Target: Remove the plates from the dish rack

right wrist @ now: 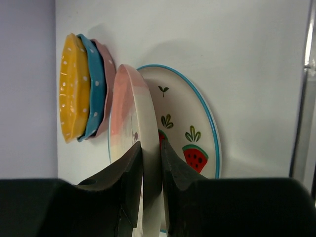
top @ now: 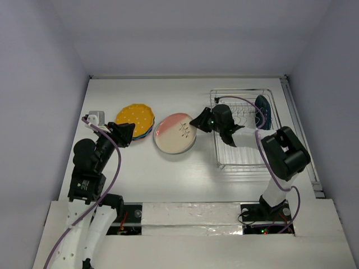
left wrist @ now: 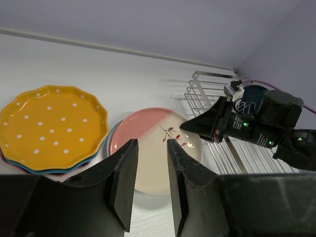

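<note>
Risk: plate let go edge-first onto another
Right gripper (right wrist: 150, 148) clamps the rim of the round cream-and-pink plate (right wrist: 129, 108), held aslant over the white fruit-painted plate (right wrist: 190, 123) at 9 o'clock of the silver wire dish rack (top: 241, 162); releasing early could chip or slide it. Left gripper (left wrist: 150, 148) hangs parted, empty

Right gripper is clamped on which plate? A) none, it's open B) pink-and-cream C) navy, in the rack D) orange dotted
B: in the right wrist view, the right gripper has a finger on each side of the pink-and-cream plate at its rim. The navy plate sits untouched in the rack.
</note>
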`<state>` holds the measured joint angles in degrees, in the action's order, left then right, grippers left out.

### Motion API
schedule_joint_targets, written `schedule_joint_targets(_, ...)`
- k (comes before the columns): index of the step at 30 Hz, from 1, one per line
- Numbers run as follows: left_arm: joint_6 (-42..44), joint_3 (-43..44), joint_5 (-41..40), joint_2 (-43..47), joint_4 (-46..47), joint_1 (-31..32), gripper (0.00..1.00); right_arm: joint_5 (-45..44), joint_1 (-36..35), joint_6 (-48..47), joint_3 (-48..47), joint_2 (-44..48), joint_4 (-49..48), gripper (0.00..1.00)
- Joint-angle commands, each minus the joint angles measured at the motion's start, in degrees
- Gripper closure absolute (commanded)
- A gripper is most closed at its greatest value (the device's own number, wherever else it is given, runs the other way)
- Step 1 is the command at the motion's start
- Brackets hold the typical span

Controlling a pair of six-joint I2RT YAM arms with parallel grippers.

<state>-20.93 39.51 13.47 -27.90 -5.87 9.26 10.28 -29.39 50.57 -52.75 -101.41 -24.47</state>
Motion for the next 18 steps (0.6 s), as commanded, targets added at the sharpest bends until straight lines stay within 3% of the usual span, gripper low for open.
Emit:
schedule_joint_targets(1,-0.16,1.98,0.59,0.48,2.62,-0.20,0.73,-2.90,-0.41,-3.37,-0.60,0.51,3.11,0.73)
schedule_joint_targets(10,-0.08,1.89,0.76,0.57,2.70,-0.20,0.73,-3.78,-0.41,-6.44,0.72,-0.72,6.01,0.65)
schedule_joint_targets(18,-0.17,1.89,0.68,0.83,2.70,-0.20,0.73,-9.74,-0.41,-11.18,-2.44,0.77,13.20,0.41)
